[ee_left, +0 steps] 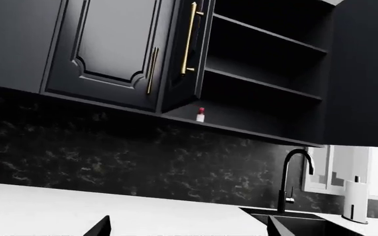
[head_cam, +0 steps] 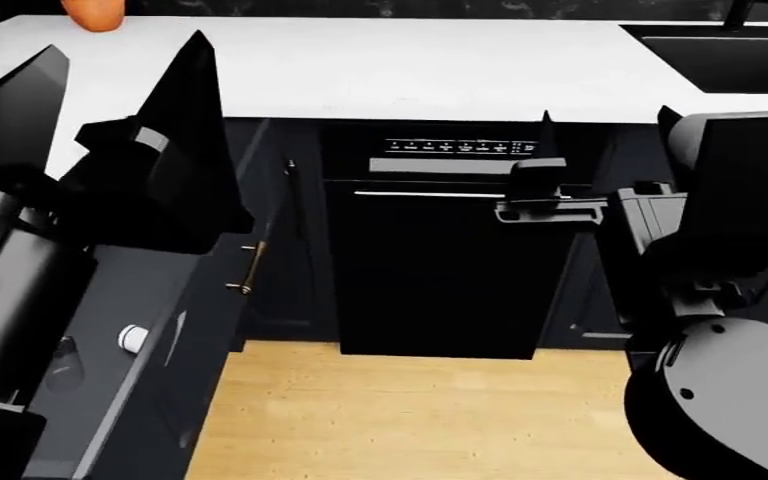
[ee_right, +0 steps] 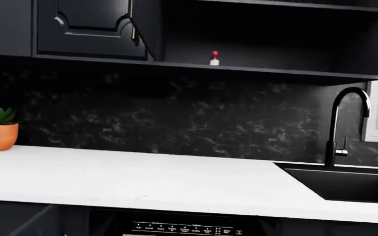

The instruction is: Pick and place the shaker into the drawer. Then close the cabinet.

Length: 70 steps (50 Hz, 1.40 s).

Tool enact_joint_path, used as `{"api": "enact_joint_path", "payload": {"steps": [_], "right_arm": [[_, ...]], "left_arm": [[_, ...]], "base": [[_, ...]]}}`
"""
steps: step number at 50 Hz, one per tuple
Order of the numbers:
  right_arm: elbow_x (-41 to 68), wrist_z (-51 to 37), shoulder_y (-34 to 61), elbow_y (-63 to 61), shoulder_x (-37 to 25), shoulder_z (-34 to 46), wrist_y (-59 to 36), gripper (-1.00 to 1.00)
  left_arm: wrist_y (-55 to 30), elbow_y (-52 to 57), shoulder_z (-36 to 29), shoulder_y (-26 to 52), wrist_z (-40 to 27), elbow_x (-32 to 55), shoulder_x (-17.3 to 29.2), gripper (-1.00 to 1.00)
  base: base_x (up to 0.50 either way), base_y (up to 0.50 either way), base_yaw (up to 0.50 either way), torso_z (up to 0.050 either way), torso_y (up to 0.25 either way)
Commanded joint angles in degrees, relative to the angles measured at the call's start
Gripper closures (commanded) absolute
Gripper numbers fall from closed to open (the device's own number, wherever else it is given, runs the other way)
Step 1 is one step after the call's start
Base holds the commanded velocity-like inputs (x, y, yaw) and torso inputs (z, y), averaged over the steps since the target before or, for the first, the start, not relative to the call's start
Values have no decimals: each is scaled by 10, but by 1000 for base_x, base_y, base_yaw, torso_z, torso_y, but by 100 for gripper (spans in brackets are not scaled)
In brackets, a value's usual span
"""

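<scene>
One shaker point(ee_left: 200, 114) on shelf; one drawer point(head_cam: 157, 330) open.

Head cam looks steeply down over both arms at countertop point(head_cam: 398, 70) edge, close. Both wrist cams face forward/up, further back; share faucet point(ee_left: 293, 177), open cabinet point(ee_right: 267, 29) at 12 o'clock.

The drawer point(head_cam: 157, 330), at the lower left of the head view, was black with a smooth, glossy bottom. The countertop point(head_cam: 398, 70) looked matt white stone. The backsplash point(ee_right: 175, 118) was dark veined marble. Cabinet handles point(ee_left: 189, 38) were brass-coloured metal. The floor point(head_cam: 411, 415) was pale wood.
</scene>
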<state>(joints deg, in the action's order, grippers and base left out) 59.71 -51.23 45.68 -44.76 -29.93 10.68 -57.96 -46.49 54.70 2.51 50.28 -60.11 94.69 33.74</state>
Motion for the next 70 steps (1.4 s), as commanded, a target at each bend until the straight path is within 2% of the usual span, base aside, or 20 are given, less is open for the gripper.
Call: {"api": "enact_joint_path", "payload": {"steps": [1, 17, 21, 23, 25, 26, 29, 32, 35, 37, 41, 50, 60, 70], "right_arm": [[-19, 30, -16, -8, -2, 1, 37, -100], [-24, 30, -12, -2, -3, 17, 32, -100], [-26, 23, -18, 1, -7, 29, 20, -100], [-32, 30, -41, 13, -8, 33, 27, -100], [-80, 56, -102, 34, -14, 45, 74, -100], [-108, 76, -147, 52, -14, 52, 114, -100], [-214, 141, -286, 128, 5, 81, 276, -100], [-304, 187, -370, 240, 36, 109, 425, -100], [-363, 207, -407, 353, 71, 122, 539, -100], [-386, 213, -411, 406, 85, 132, 570, -100], [-403, 218, -396, 437, 90, 148, 559, -100], [-408, 238, -395, 454, 92, 156, 591, -100], [-385, 264, -384, 471, 93, 159, 583, -100], [-379, 270, -379, 476, 92, 162, 576, -100]], "left_arm": [[0, 5, -5, -4, -3, -1, -2, -100], [2, 5, -2, -25, 13, -16, -5, -100], [-5, 7, -8, -60, 38, -60, -21, -100], [-9, 2, -21, -112, 76, -123, -46, -100], [3, -3, -65, -208, 161, -267, -76, -100], [36, -16, -108, -267, 214, -353, -84, -100], [199, -129, -217, -413, 325, -599, -104, -100], [338, -281, -265, -472, 375, -710, -125, -100], [461, -428, -281, -496, 397, -780, -145, -100], [504, -465, -279, -498, 404, -786, -153, -100], [537, -502, -274, -497, 406, -787, -164, -100], [504, -516, -276, -487, 417, -753, -167, -100], [443, -533, -275, -463, 414, -722, -172, -100], [491, -550, -230, -455, 345, -762, -179, -100]], "base": [[18, -500, 0, 0, 0], [18, -500, 0, 0, 0], [4, -112, 0, 0, 0], [0, 0, 0, 0, 0], [0, 0, 0, 0, 0], [0, 0, 0, 0, 0], [0, 0, 0, 0, 0], [0, 0, 0, 0, 0], [0, 0, 0, 0, 0], [0, 0, 0, 0, 0], [0, 0, 0, 0, 0], [0, 0, 0, 0, 0], [0, 0, 0, 0, 0], [0, 0, 0, 0, 0]]}}
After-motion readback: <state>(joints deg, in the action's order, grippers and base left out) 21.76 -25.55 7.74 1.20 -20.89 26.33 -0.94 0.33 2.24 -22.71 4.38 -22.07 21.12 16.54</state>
